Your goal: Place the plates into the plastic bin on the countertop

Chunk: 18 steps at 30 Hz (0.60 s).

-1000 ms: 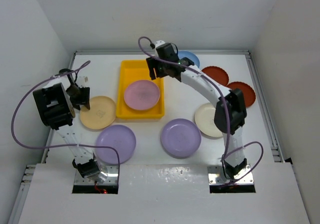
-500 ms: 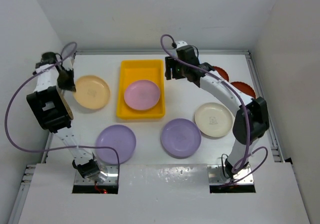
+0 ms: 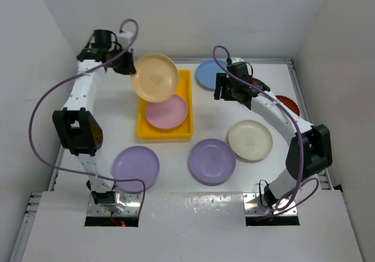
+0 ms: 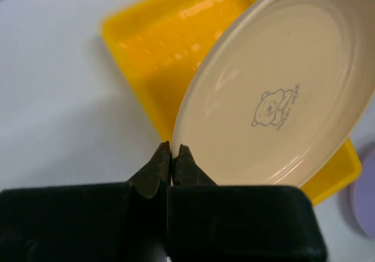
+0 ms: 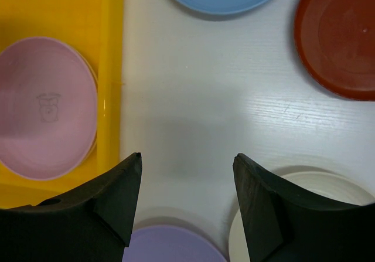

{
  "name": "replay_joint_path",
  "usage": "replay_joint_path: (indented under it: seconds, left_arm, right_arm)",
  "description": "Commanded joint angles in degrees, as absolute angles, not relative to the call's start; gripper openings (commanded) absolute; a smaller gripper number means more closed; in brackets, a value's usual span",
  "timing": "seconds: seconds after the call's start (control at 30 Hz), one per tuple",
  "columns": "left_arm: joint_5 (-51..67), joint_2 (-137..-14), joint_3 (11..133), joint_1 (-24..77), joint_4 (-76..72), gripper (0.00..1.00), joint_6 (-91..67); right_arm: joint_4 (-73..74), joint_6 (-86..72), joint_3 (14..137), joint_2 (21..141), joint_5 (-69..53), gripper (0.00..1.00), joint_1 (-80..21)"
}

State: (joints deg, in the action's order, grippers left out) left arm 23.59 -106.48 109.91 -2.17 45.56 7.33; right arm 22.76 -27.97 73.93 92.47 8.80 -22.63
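Observation:
My left gripper (image 4: 174,150) is shut on the rim of a peach plate (image 4: 275,98). It holds that plate (image 3: 154,77) tilted in the air over the far end of the yellow plastic bin (image 3: 143,127). A pink plate (image 3: 167,111) lies in the bin's near half. My right gripper (image 5: 187,159) stands open and empty over bare countertop (image 5: 205,98), between the bin (image 5: 111,68) and the cream plate (image 5: 328,186). In the top view the right gripper (image 3: 224,92) is right of the bin, near the light blue plate (image 3: 208,73).
Two lavender plates (image 3: 136,167) (image 3: 211,160) lie near the front of the countertop (image 3: 105,104). A cream plate (image 3: 250,140) sits at the right. A dark red plate (image 3: 288,105) lies partly behind the right arm; it also shows in the right wrist view (image 5: 340,39). White walls close in on three sides.
The left gripper has shut on the peach plate at the left, lifted it and carried it right, over the bin. The right arm has swung right, away from the bin, uncovering the light blue plate.

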Motion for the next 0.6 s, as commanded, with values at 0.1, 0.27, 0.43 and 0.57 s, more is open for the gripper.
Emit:
replay_joint_path:
  seconds: [0.1, 0.27, 0.43, 0.57]
  left_arm:
    - [22.68, -112.23, 107.93, 4.55, 52.55, 0.00, 8.09]
    - [18.90, -115.92, 107.93, 7.21, 53.79, 0.00, 9.58]
    - [16.08, -119.08, 107.93, 7.82, 54.84, 0.00, 10.20]
    - [14.68, -120.93, 107.41, 8.44, 54.84, 0.17, 10.72]
  right_arm:
    - [23.29, -28.74, 72.68, 89.30, 9.84, 0.63, -21.88]
    - [24.17, -29.27, 72.60, 89.38, 10.02, 0.63, -21.62]
    - [24.52, -28.92, 72.42, 88.86, 10.02, 0.63, -21.71]
    - [25.40, -27.87, 72.33, 88.77, 9.06, 0.65, -21.80]
